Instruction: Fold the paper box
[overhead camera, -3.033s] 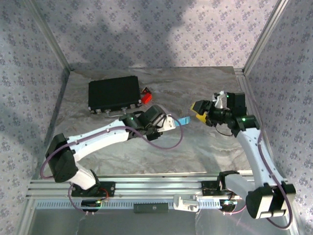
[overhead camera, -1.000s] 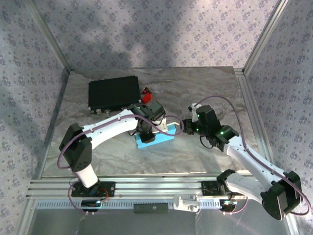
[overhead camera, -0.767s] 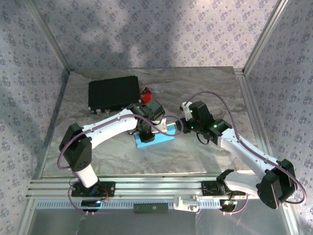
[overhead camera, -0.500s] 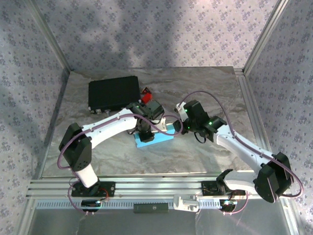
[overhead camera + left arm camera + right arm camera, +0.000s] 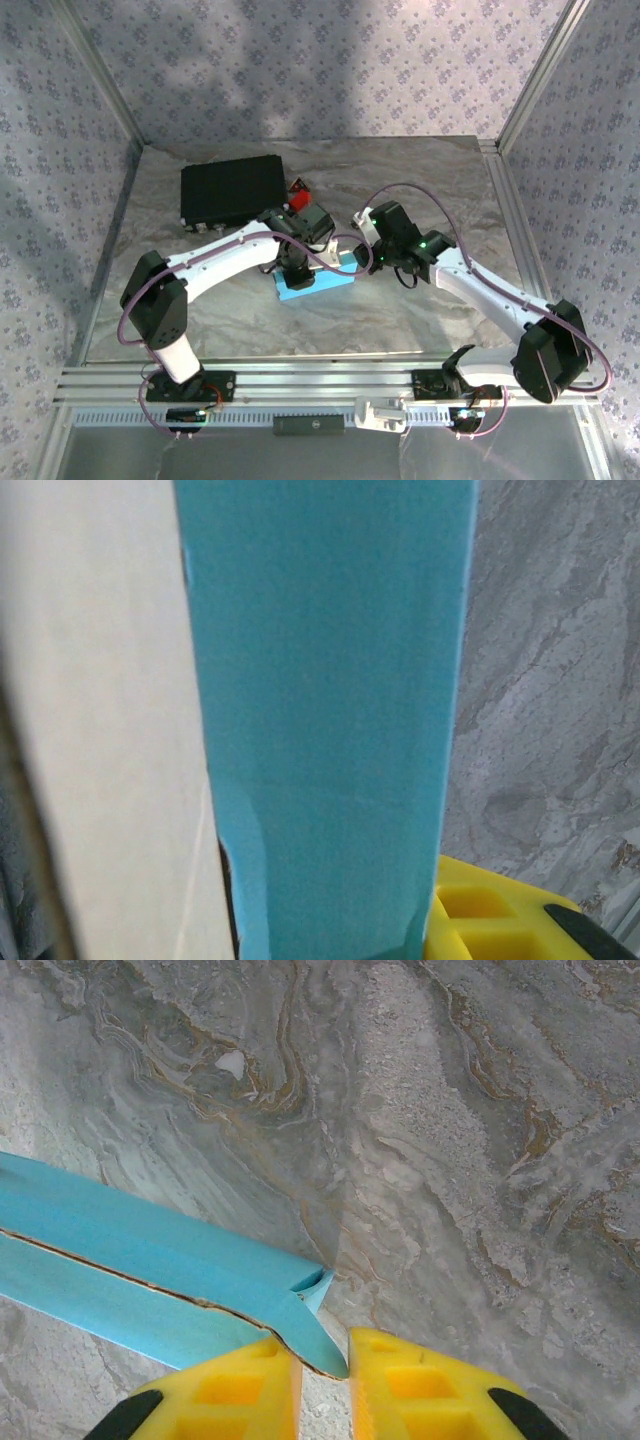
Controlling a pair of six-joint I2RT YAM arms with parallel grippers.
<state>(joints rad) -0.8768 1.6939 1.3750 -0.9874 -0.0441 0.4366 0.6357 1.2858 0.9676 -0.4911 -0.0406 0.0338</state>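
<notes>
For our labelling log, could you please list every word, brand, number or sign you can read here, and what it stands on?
No text can be read.
The paper box: plain cyan card, no print.
The black box: no lettering that can be made out.
The dark plate at the near edge: too small to tell whether it carries any text.

Top view: bright, even light is cast from above. Soft, patchy shadows are thrown on the back wall (image 5: 330,70), and a dull sheen is seen on the table (image 5: 430,180). Left wrist: the paper box (image 5: 320,710) is caught v. close to the lens and rendered soft, w/o glare. Right wrist: marble grain is shown sharp, and focus is softened slightly toward the btm edge.
</notes>
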